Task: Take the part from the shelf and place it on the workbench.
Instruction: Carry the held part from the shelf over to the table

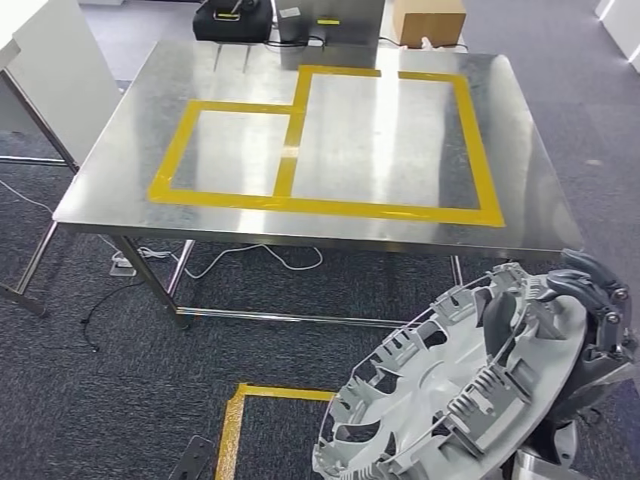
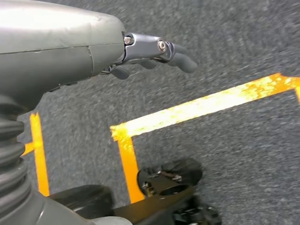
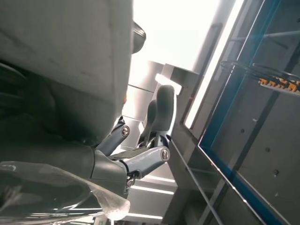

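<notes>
The large grey plastic wheel-cover part [image 1: 460,385], round and ribbed with slotted spokes, is up in the air low on the robot's right side, tilted with its inner face showing, short of the table and over the dark grey carpet [image 1: 113,400]. The right hand [image 1: 596,300] has it by the far rim, dark fingers [image 1: 585,275] hooked over the edge and clamped on it. From the right wrist view that hand [image 3: 141,150] is seen with the fingers [image 3: 161,110] curled up against the pale part [image 3: 71,61], ceiling lights glaring behind.

Ahead stands the shiny steel table [image 1: 113,170], its top marked with yellow tape rectangles [image 1: 302,200], a smaller one joined to a larger. At its far edge sit a black case [image 1: 230,20], a grey box [image 1: 328,25] and a brown cardboard carton [image 1: 426,20].

The left hand [image 2: 152,51] hangs over the carpet, fingers stretched out and slightly apart, holding nothing, with yellow floor tape [image 2: 198,110] beneath it.
</notes>
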### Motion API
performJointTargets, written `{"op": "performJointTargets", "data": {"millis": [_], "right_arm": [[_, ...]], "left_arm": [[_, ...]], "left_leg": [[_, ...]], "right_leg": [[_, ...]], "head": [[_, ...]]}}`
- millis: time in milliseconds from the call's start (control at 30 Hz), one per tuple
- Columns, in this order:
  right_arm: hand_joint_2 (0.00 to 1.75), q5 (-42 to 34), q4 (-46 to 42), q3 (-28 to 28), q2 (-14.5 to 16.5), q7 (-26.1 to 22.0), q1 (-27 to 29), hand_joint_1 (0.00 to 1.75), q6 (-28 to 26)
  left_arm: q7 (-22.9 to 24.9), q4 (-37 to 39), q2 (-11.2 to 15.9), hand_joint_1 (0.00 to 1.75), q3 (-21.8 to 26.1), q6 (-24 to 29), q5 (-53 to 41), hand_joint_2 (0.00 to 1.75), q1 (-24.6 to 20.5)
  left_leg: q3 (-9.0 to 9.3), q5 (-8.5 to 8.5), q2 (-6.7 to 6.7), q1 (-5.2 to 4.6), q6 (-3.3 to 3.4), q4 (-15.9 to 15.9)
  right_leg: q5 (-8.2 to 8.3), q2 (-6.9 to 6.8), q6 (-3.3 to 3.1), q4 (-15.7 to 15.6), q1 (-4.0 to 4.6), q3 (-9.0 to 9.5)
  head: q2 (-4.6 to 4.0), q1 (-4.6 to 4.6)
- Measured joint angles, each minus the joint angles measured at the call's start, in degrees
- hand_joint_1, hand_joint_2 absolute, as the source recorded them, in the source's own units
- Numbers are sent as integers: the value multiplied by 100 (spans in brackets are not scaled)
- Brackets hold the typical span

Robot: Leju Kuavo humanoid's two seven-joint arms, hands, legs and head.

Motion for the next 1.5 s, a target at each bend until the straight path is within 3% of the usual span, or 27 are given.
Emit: {"op": "performJointTargets", "data": {"millis": [33,100,167,200,233,300,367,467,533,633,667,700,733,800,833,900,1033,1067,1133,1167,1200,1233,1267,1333,1400,1500], "right_arm": [[175,0,-1,-1,0,-4,-9,175,0],[175,25,-1,-1,0,-21,-23,175,0],[175,94,5,-2,0,-38,-10,175,1],[175,132,11,-3,0,-41,-3,175,1],[175,164,16,-4,0,-42,1,175,1],[175,195,23,-5,0,-41,-3,175,1],[175,200,28,-4,2,-43,-9,175,1],[175,200,34,-11,9,-43,-2,175,1],[175,203,34,-11,20,-43,-4,175,1],[175,204,44,-11,37,-44,-4,175,1],[175,204,51,-11,39,-44,-2,175,1],[175,203,57,-11,40,-44,-1,175,1],[175,203,61,-11,43,-44,0,175,1],[175,203,64,-11,45,-44,-1,175,1],[175,204,64,-11,46,-44,-3,175,1],[175,204,65,-11,46,-44,-4,175,1],[175,204,69,-10,48,-41,-12,175,2],[175,203,70,-10,48,-39,-20,175,2],[175,187,81,-7,47,-24,-26,175,1],[175,169,90,-7,46,-11,-22,175,1],[175,144,101,-6,46,3,-15,175,2],[175,121,108,-6,46,12,-12,175,2],[175,103,113,-6,46,17,-12,175,2],[175,91,116,-4,46,19,-18,175,2],[175,86,120,0,46,19,-24,175,2],[175,80,122,2,46,20,-14,175,1]], "left_arm": [[-1,-1,-5,0,1,4,-4,175,-17],[-1,-1,-10,0,1,9,-9,175,-20],[0,1,-2,0,3,11,-9,175,3],[0,1,1,0,4,11,-9,175,10],[0,1,2,0,5,11,-9,175,10],[-1,-1,-3,0,5,11,-10,175,-3],[-1,-1,-4,0,7,11,-12,175,-8],[-1,0,-2,0,8,11,-14,175,-7],[-1,-1,-2,0,8,14,-14,175,-11],[-1,-1,2,0,8,16,-14,175,2],[-1,-1,3,0,8,16,-14,175,12],[-1,-1,6,0,9,16,-14,175,19],[-1,-1,7,0,9,16,-14,175,23],[-1,-1,15,0,10,16,-14,175,22],[-1,-1,20,0,10,16,-14,175,18],[-1,-1,27,0,11,18,-14,175,10],[-1,-1,29,0,16,22,-15,175,16],[-1,-1,25,0,16,21,-15,175,8],[-1,-1,18,0,17,20,-16,175,-4],[-1,-1,18,0,19,20,-18,175,-2],[-1,-1,18,0,21,20,-22,175,4],[-1,-1,18,0,24,20,-27,175,10],[-1,-1,16,0,27,20,-36,175,13],[-1,-1,10,0,33,21,-54,175,13],[-1,-1,8,0,37,21,-64,175,9],[-1,-1,3,0,38,22,-67,175,2]], "left_leg": [[18,12,63,10,32,-28],[30,5,178,8,67,-47],[31,-10,286,-1,79,-46],[34,-17,320,-2,79,-45],[42,-23,340,-2,75,-45],[64,-42,352,-14,49,-42],[73,-61,355,-39,-4,-35],[86,-74,368,-37,-94,-36],[13,-219,344,-24,-155,175],[-465,-691,314,-15,-201,1195],[-609,-753,313,-15,-203,1464],[-674,-704,311,-15,-197,1549],[-633,-546,309,-16,-183,1410],[-336,-118,287,-21,-128,704],[-186,15,269,-29,-100,363],[-59,54,239,-50,-65,42],[-8,35,240,-37,9,-60],[18,34,242,-21,33,-83],[43,11,249,-15,70,-91],[51,-3,253,-17,79,-89],[66,-18,256,-17,82,-88],[88,-37,256,-17,80,-86],[122,-61,254,-14,74,-85],[193,-123,249,-23,35,-79],[221,-166,248,-43,-25,-70],[246,-205,261,-45,-114,-70]], "right_leg": [[-104,-164,20,174,10,-102],[-432,-507,51,849,16,-457],[-605,-613,83,1446,9,-770],[-546,-627,90,1477,7,-788],[-390,-639,88,1277,6,-683],[-44,-690,62,476,16,-248],[74,-731,18,-61,35,65],[64,-706,-57,-135,44,119],[69,-689,-125,-162,24,158],[43,-663,-195,-171,20,204],[33,-646,-204,-170,24,217],[21,-626,-208,-170,27,234],[7,-605,-207,-170,29,257],[-31,-574,-187,-170,29,314],[-53,-562,-166,-162,39,327],[-74,-547,-111,-151,44,309],[-169,-562,16,-62,29,257],[-280,-576,42,148,26,150],[-580,-599,83,900,14,-267],[-674,-602,97,1263,10,-491],[-667,-604,109,1465,8,-640],[-542,-608,114,1435,6,-673],[-317,-618,113,1173,2,-585],[73,-657,100,390,5,-225],[142,-670,40,-43,21,13],[82,-639,-78,-99,24,70]], "head": [[0,16],[0,45],[0,46],[0,46],[0,48],[0,48],[0,43],[0,42],[0,32],[0,20],[0,21],[0,20],[0,20],[0,21],[0,22],[0,25],[0,38],[0,49],[0,68],[0,70],[0,69],[0,70],[0,72],[0,73],[0,61],[0,34]]}}
